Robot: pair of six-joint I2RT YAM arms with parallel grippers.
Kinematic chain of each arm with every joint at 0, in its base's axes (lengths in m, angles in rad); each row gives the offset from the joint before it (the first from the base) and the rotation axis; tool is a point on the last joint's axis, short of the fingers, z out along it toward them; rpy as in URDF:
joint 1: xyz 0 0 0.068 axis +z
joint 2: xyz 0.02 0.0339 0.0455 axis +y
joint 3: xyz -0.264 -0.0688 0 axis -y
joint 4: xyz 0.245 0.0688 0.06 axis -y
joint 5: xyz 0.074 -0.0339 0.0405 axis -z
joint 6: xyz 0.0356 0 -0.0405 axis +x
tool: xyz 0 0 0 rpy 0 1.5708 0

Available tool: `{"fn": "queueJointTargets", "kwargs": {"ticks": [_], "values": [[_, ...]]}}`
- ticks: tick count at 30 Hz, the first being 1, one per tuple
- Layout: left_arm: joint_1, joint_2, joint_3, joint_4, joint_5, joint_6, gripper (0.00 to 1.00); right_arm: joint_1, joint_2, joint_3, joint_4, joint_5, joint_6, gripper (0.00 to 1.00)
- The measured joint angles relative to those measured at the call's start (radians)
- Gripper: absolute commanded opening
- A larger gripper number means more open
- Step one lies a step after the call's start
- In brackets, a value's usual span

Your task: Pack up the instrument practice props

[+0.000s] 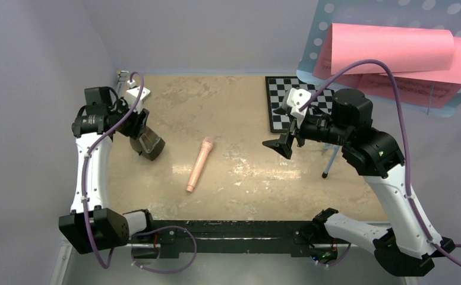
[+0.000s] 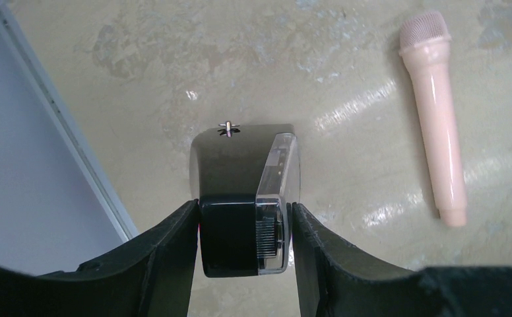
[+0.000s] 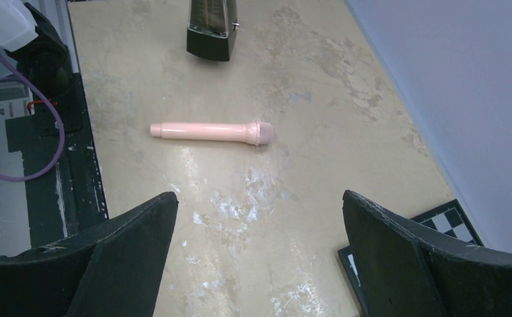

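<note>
My left gripper [image 1: 138,134] is shut on the small black metronome [image 1: 148,144], holding it by its narrow top over the table's left side; the left wrist view shows it between the fingers [image 2: 243,238]. The peach-pink microphone [image 1: 199,164] lies on the table's middle, and also shows in the left wrist view [image 2: 436,112] and the right wrist view [image 3: 210,131]. My right gripper [image 1: 283,145] is open and empty, right of the microphone. The light-blue music stand [image 1: 388,27] with pink sheet-music pages [image 1: 394,50] stands at the far right, one tripod foot [image 1: 325,174] near my right arm.
A black-and-white chessboard [image 1: 287,113] lies at the back right, partly under my right arm; its corner shows in the right wrist view [image 3: 448,221]. A metal rail [image 1: 119,80] edges the table's left side. Purple walls close in the back and sides.
</note>
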Motion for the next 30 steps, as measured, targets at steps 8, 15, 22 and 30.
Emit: {"fn": "queueJointTargets", "kwargs": {"ticks": [8, 15, 22, 30], "values": [[0.177, 0.248, 0.303, -0.502, 0.253, 0.649, 0.00, 0.000, 0.058, 0.031, -0.026, -0.022, 0.002, 0.98], [0.273, 0.267, 0.237, -0.553, 0.193, 1.140, 0.00, 0.006, 0.104, 0.075, -0.067, -0.034, -0.005, 0.98], [0.315, 0.169, 0.092, -0.628, 0.098, 1.389, 0.00, 0.009, 0.105, 0.080, -0.109, -0.045, -0.014, 0.98], [0.367, 0.203, 0.127, -0.652, 0.045, 1.461, 0.20, 0.012, 0.105, 0.080, -0.110, -0.054, -0.017, 0.98]]}}
